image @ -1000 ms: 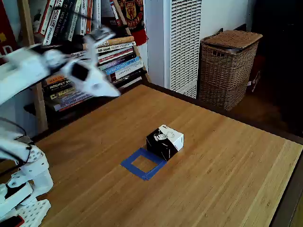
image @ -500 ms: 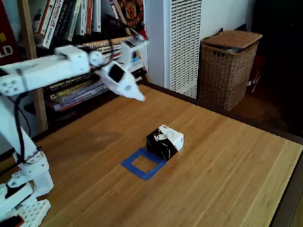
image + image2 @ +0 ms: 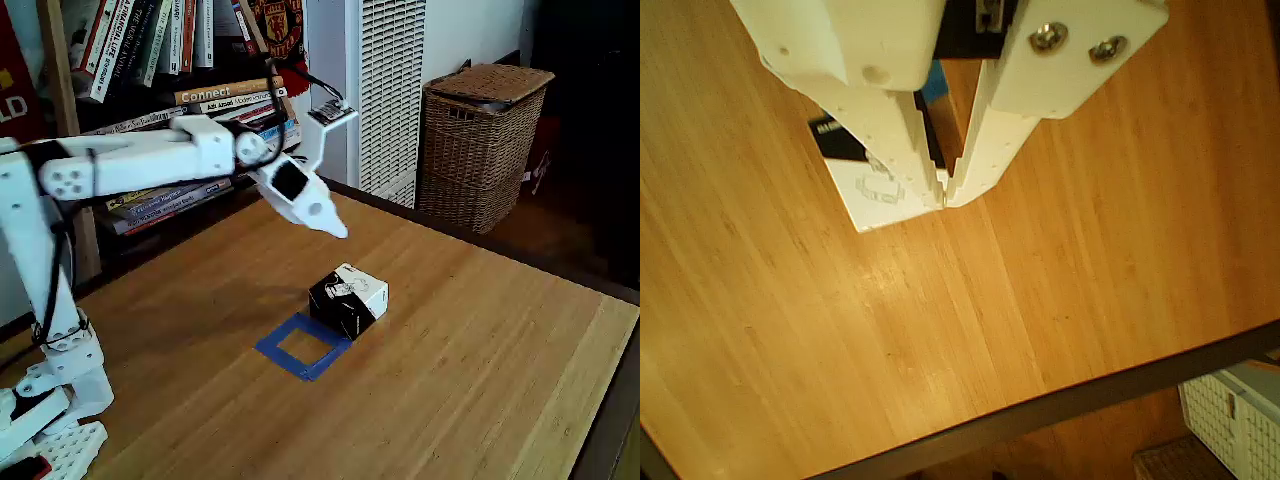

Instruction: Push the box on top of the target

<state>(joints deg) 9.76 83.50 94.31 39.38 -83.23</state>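
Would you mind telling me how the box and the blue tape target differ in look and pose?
The box is a raised cube that is part black and part white; the target is a flat blue outline with bare wood inside. The box overlaps the target's far corner rather than covering it. Both sit on the wooden table, turned at similar angles.

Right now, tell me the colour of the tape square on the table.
Blue; the target is a tape outline around bare wood, clearest in the fixed view.

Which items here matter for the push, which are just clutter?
Job:
- box, next to the tape square, overlapping its edge
- target, blue tape square
- gripper, fingers closed, raised off the table beyond the box

Clutter:
- wicker basket
- books on shelf
- white heater
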